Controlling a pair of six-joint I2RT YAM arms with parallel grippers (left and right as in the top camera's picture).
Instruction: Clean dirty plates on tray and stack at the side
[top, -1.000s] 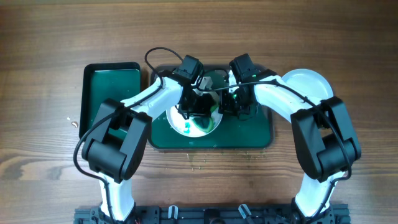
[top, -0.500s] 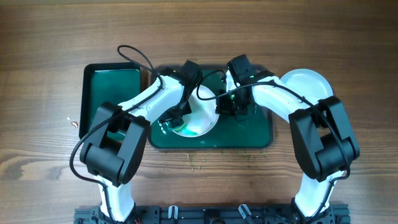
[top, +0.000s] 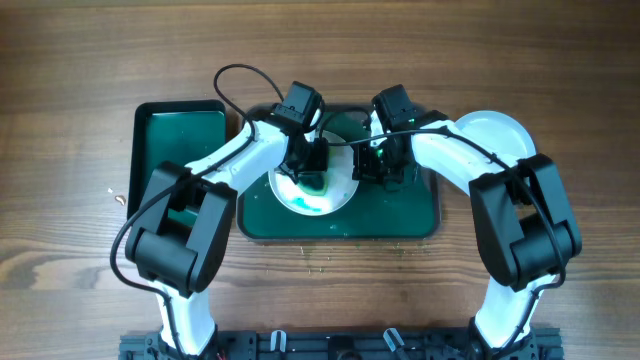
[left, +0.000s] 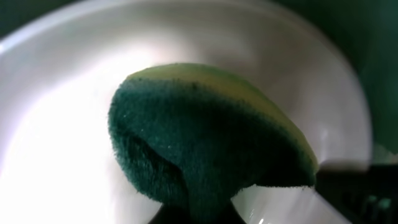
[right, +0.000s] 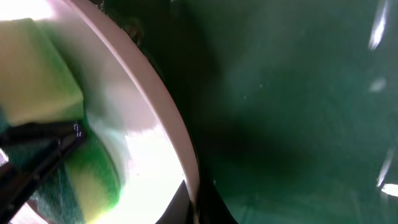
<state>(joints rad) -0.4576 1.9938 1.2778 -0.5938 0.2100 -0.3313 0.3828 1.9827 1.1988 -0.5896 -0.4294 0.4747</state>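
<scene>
plate (top: 342, 192): on the big green tray (top: 410, 212), middle of the overhead frame, a bit left of the tray's centre. It's white, with a green smear (top: 308, 204) on its lower-left part.
sponge (left: 205, 137): scrubby green side up, yellow layer down on the plate. It's squashed, so there's real pressure on it.
left gripper (top: 312, 165): clenched on the sponge, over the upper half of the plate.
right gripper (top: 373, 168): closed at the plate's right edge. Looks to me like it's pinching the rim (right: 168, 106) to pin the plate down, but the fingers barely show in the wrist view.
how i'd wipe: drag the sponge down-left through the smear in overlapping passes. Keep it flat, not on its corner, and run all the way out to the rim.
what could go wrong: push too hard and the plate tips or skates on the wet tray, so hold that rim pinch until the wiping's done.
side plate (top: 497, 132): upper right of frame, off the tray on the table (top: 320, 60), partly under the right arm. Can't tell how many are stacked there.
small tray (top: 180, 150): upper left, just beside the big one.
</scene>
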